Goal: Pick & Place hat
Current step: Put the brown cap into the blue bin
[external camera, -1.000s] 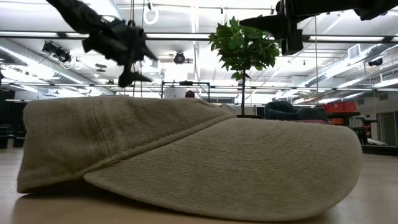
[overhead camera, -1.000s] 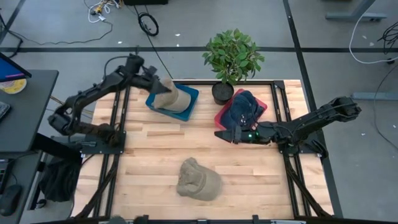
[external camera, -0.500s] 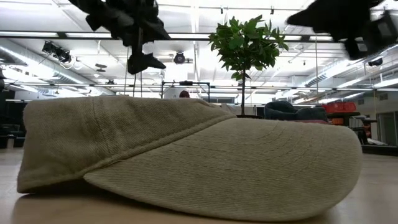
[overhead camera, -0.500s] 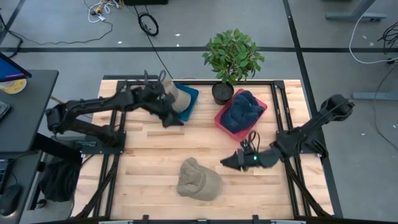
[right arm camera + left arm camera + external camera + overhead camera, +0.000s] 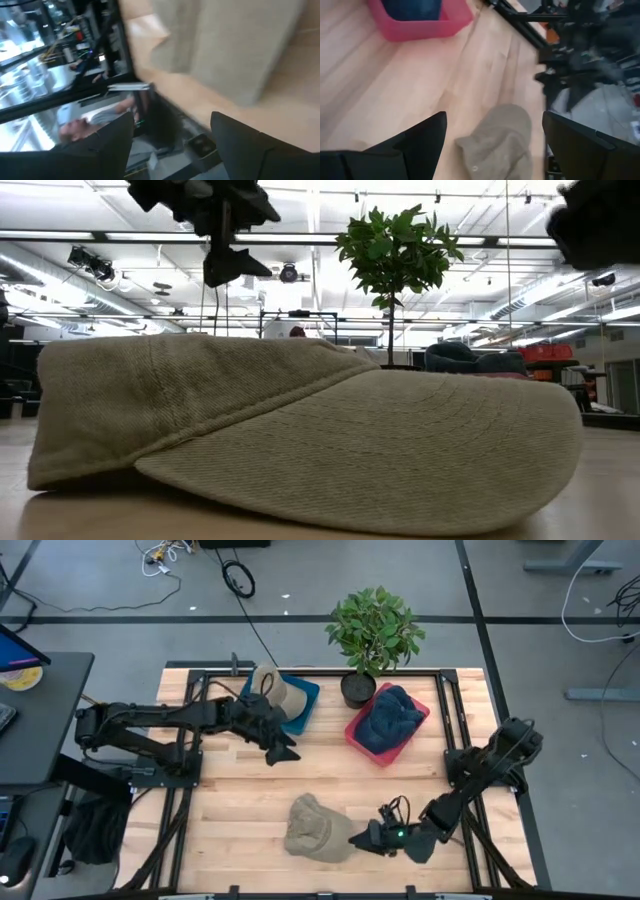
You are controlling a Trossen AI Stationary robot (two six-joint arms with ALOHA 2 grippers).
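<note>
Wooden table (image 5: 250, 790): tan hat (image 5: 320, 829) flat; right gripper (image 5: 358, 839) beside, apart; left gripper (image 5: 287, 753) apart.

Potted plant (image 5: 374, 635) at table's (image 5: 250, 800) far edge, w/ black pot. Cables (image 5: 236, 578) on floor beyond; laptop (image 5: 18, 648) on side desk.

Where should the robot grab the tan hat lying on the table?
Probably at the brim of the tan hat, coming in low from the right side. The hat lies flat with its brim toward the right gripper, so the brim is the part that gripper fingers could pinch.
</note>
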